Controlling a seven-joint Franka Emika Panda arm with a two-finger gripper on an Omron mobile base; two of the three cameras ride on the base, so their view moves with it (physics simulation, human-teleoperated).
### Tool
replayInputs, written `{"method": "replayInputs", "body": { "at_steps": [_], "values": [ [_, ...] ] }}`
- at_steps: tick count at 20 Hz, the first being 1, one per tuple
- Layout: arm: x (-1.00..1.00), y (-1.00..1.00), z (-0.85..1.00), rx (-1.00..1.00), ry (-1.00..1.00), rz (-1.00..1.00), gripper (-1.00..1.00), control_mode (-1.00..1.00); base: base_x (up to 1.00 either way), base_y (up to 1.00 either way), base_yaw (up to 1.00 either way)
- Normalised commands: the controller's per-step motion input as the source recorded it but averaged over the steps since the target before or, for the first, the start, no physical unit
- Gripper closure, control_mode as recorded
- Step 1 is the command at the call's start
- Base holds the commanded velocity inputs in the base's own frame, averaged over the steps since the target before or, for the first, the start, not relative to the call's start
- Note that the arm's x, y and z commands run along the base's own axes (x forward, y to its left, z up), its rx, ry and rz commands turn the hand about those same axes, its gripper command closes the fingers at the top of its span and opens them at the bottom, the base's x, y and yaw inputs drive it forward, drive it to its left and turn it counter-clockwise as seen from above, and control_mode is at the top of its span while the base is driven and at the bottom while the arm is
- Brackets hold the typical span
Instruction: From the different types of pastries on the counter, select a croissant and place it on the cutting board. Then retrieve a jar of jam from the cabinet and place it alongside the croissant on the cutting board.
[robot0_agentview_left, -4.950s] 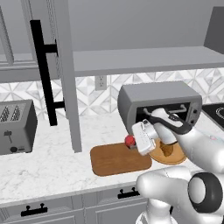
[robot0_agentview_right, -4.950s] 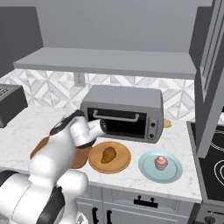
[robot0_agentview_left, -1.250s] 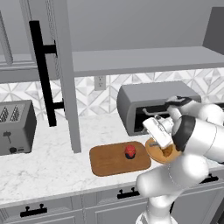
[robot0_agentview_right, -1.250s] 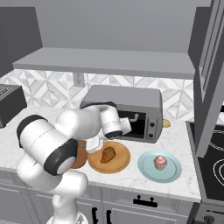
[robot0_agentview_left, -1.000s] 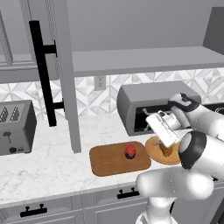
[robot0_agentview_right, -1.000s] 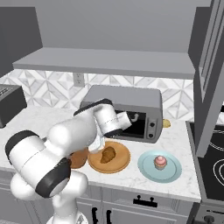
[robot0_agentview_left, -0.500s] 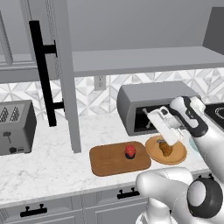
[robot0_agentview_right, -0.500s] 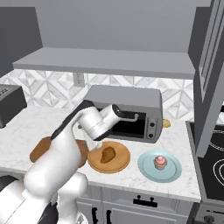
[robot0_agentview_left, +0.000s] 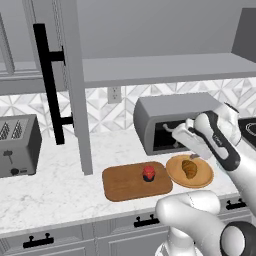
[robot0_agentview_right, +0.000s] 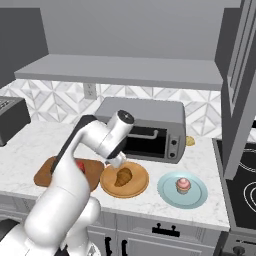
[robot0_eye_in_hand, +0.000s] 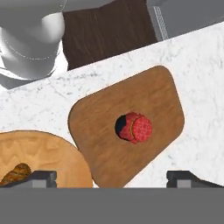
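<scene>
Gripper (robot0_eye_in_hand: 111, 176) wide open, holding nothing, touching nothing, hovering above the back edge of the round wooden plate. Jar of jam (robot0_agentview_left: 148, 173) sits on the board; croissant (robot0_agentview_left: 189, 168) on the round wooden plate (robot0_agentview_left: 202, 176) just beside the board.

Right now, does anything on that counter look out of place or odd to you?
Yes. The jar of jam stands alone on the cutting board, while the croissant lies on the round wooden plate beside it, not on the board. The open gripper hangs above, empty. Nothing looks spilled or damaged.
</scene>
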Motion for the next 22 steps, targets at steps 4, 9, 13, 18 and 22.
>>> {"method": "replayInputs", "body": {
  "at_steps": [4, 9, 13, 18, 22],
  "values": [
    [0.03, -0.29, 0.01, -0.20, -0.02, 0.33, -1.00, -1.00, 0.00, 0.00, 0.00],
    [0.00, -0.02, 0.00, -0.23, -0.02, 0.32, -1.00, -1.00, 0.00, 0.00, 0.00],
    [-0.01, -0.23, 0.00, -0.30, -0.03, 0.25, -1.00, -1.00, 0.00, 0.00, 0.00],
    [-0.08, -0.39, -0.13, -0.19, 0.03, 0.11, -1.00, -1.00, 0.00, 0.00, 0.00],
    [0.00, -0.06, -0.53, -0.01, 0.03, 0.03, -1.00, -1.00, 0.00, 0.00, 0.00]
  ]
}}
